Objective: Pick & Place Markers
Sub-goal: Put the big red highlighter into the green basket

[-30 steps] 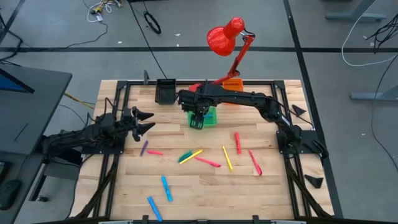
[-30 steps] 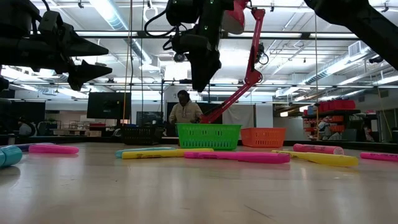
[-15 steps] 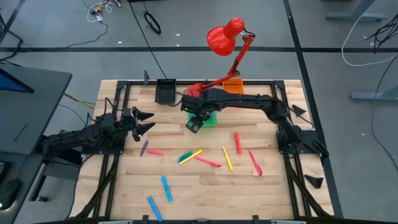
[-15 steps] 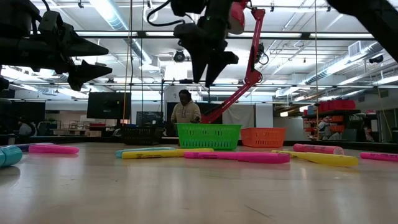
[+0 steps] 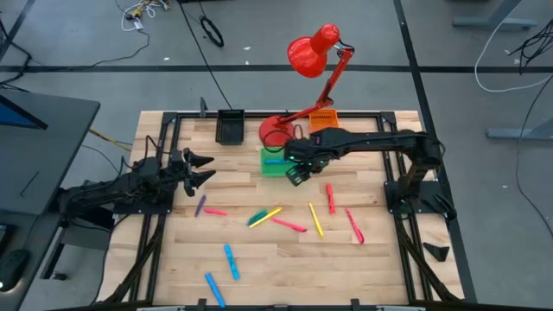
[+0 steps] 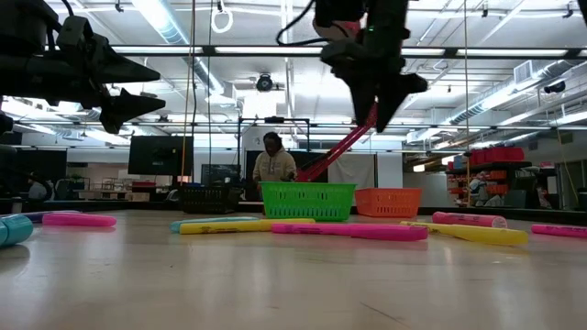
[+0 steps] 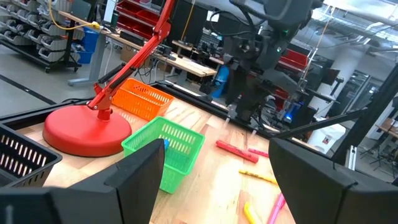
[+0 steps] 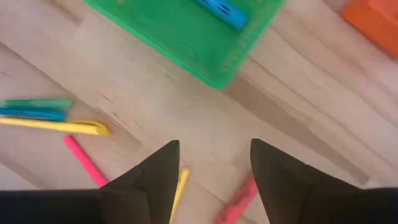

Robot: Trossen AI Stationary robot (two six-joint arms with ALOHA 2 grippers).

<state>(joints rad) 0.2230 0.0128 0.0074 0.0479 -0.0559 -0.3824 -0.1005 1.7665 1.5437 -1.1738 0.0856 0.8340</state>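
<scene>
Several markers lie flat on the wooden table in the high view: purple (image 5: 200, 205), pink (image 5: 288, 225), yellow (image 5: 316, 219), red (image 5: 330, 199) and blue (image 5: 232, 261) among them. One blue marker (image 8: 221, 9) lies inside the green bin (image 5: 275, 161). My right gripper (image 5: 298, 173) hangs open above the table, just beside the green bin's right near corner and clear of everything (image 6: 378, 92). My left gripper (image 5: 204, 169) waits open above the table's left part.
A black bin (image 5: 230, 126) and an orange bin (image 5: 322, 119) stand at the far edge. The red lamp's base (image 5: 278, 131) sits behind the green bin, and its arm (image 5: 333, 78) leans out past the far edge. A person (image 6: 272, 165) stands in the room beyond.
My right gripper was open above the green bin, pointing down. It swung toward the table's right and a little nearer, off the bin. With the gripper gone, a blue marker shows lying in the green bin.
</scene>
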